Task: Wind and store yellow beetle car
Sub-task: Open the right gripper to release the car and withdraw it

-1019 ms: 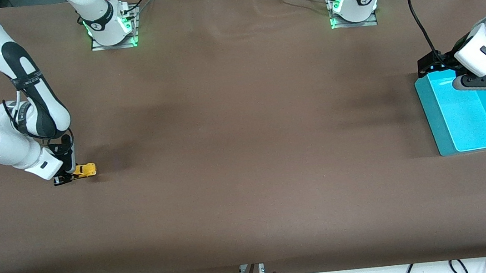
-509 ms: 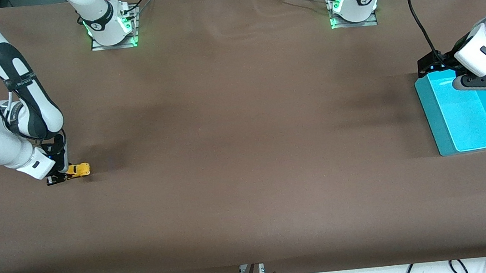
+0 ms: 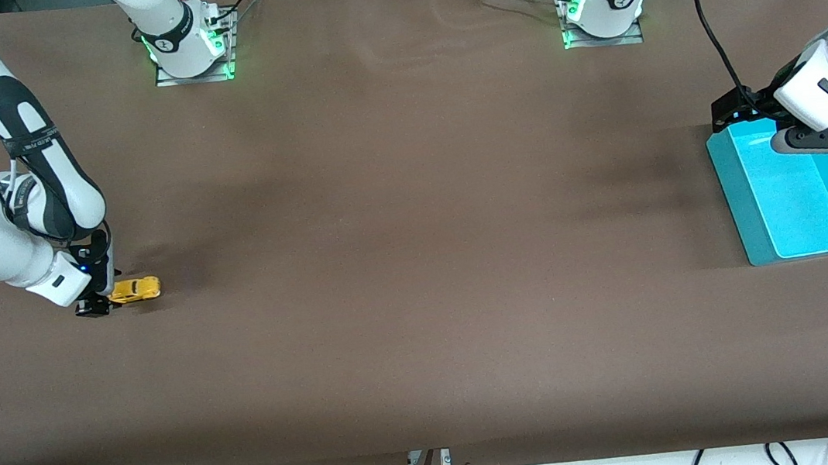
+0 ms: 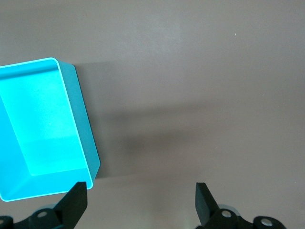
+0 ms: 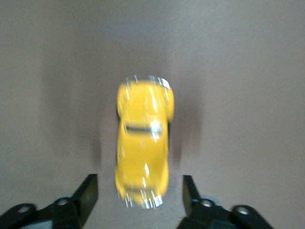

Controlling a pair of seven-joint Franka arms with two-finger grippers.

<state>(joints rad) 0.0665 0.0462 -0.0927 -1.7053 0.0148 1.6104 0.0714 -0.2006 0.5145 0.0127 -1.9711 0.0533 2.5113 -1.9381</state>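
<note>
Both grippers: parted, holding nothing
Right gripper (image 5: pixel 138 193): fingers clear of the yellow beetle car (image 5: pixel 143 152) between them
Left gripper (image 4: pixel 140 202): waits above the teal bin (image 4: pixel 88 143)
Car: blurred, on its wheels

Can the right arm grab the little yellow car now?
Probably yes. The right gripper sits open at the table, fingers on either side of the yellow beetle car's end, not gripping it.

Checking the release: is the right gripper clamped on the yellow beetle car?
No, in the right wrist view the right gripper has its jaws spread, with gaps either side of the yellow beetle car.
</note>
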